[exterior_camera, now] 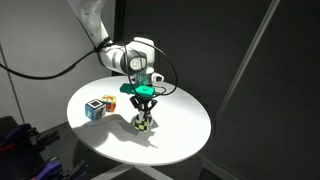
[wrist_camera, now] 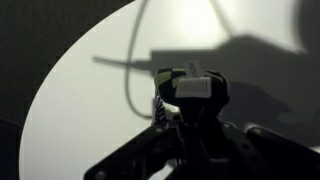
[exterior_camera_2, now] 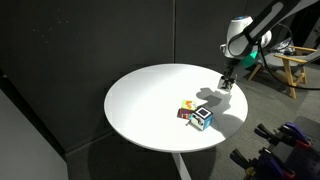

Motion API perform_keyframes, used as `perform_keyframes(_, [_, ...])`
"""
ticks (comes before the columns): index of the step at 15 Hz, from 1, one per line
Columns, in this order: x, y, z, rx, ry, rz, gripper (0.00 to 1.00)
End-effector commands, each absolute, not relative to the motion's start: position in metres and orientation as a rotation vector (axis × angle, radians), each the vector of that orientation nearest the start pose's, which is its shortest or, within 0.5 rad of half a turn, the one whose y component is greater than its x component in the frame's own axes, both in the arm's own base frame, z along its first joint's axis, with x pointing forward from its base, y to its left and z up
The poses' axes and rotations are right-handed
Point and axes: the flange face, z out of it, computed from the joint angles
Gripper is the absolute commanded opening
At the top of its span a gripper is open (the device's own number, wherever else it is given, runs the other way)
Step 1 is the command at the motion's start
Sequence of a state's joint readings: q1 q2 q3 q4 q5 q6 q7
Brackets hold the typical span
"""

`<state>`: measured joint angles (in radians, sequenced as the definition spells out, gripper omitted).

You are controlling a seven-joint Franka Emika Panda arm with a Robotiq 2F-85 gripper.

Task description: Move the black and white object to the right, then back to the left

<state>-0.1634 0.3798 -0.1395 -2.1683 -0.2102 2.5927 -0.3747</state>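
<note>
The black and white object (exterior_camera: 144, 123) sits between the fingertips of your gripper (exterior_camera: 144, 116), which points straight down over the round white table (exterior_camera: 188, 138). The jaws have closed in narrow on the object, gripping it from both sides. In the wrist view the object (wrist_camera: 188, 90) shows as a mostly dark block with white tags and a touch of yellow-green at its upper left, and the dark fingers rise around it from the bottom of the picture. You cannot tell from these views whether it rests on the tabletop or hangs above it; a small shadow lies under it. In an exterior view the gripper (exterior_camera_2: 227, 85) hides most of the object, and both stand close to the table's rim (exterior_camera_2: 243, 108). The blue cube (exterior_camera: 96, 108) with a white face lies well apart from your grasp, on the same side of the table. In an exterior view a small orange-red piece (exterior_camera_2: 186, 112) lies just beside that cube (exterior_camera_2: 203, 119). A cable's thin shadow loops down past the gripper in the wrist view, and the arm's shadow (wrist_camera: 235, 50) falls across the bright tabletop. Dark walls stand behind the table.
</note>
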Motion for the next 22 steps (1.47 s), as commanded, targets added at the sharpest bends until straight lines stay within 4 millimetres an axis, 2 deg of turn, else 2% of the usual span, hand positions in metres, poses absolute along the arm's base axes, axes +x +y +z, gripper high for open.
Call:
perform_keyframes(1, [0.528, -0.145, 0.246, -3.289, -0.382, 0.032, 0.05])
perform_keyframes(6, [0.517, -0.113, 0.269, -3.268, -0.385, 0.036, 0.05])
perform_keyframes(12, [0.517, -0.071, 0.292, -3.249, -0.411, 0.060, 0.05])
perform_keyframes(16, [0.521, -0.045, 0.295, -3.240, -0.431, 0.072, 0.05])
perform_keyframes(22, [0.528, -0.020, 0.282, -3.214, -0.445, 0.052, 0.05])
